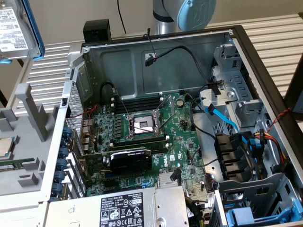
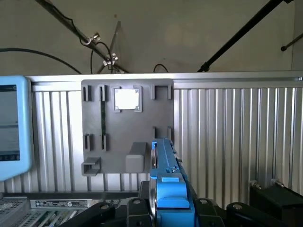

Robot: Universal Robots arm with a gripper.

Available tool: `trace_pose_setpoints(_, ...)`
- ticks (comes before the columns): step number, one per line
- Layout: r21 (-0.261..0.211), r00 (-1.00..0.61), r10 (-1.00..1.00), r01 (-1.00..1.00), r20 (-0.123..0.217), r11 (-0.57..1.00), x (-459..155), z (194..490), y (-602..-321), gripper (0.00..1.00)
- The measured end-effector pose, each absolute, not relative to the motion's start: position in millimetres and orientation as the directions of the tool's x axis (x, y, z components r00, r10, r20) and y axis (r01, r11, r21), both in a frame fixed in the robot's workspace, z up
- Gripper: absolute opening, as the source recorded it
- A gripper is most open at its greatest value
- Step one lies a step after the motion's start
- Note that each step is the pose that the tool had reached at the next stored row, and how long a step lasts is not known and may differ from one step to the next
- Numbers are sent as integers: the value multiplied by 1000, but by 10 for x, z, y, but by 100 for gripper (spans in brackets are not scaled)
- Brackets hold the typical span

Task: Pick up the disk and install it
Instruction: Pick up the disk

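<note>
Jaws clamped on disk (image 1: 14,28) | aloft, apart from grey holder (image 1: 33,156)

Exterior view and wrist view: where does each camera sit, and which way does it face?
Exterior view: high beside the open computer case, looking down into it; arm at the far edge.
Wrist view: on the wrist, looking along the gripper, shut on the disk, towards the grey fixture plate.
Shared: disk, fixture plate, ribbed table.

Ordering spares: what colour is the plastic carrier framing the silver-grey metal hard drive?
The carrier is blue, clearest in the wrist view.
</note>
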State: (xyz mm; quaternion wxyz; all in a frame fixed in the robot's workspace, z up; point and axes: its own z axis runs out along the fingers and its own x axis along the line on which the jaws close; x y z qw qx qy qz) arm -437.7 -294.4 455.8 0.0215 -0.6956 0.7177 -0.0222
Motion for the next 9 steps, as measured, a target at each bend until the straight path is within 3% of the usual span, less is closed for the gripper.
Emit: trace_pose_setpoints(9,-59,-31,-1000,-998,0,31,-4155,4963,-3108,37)
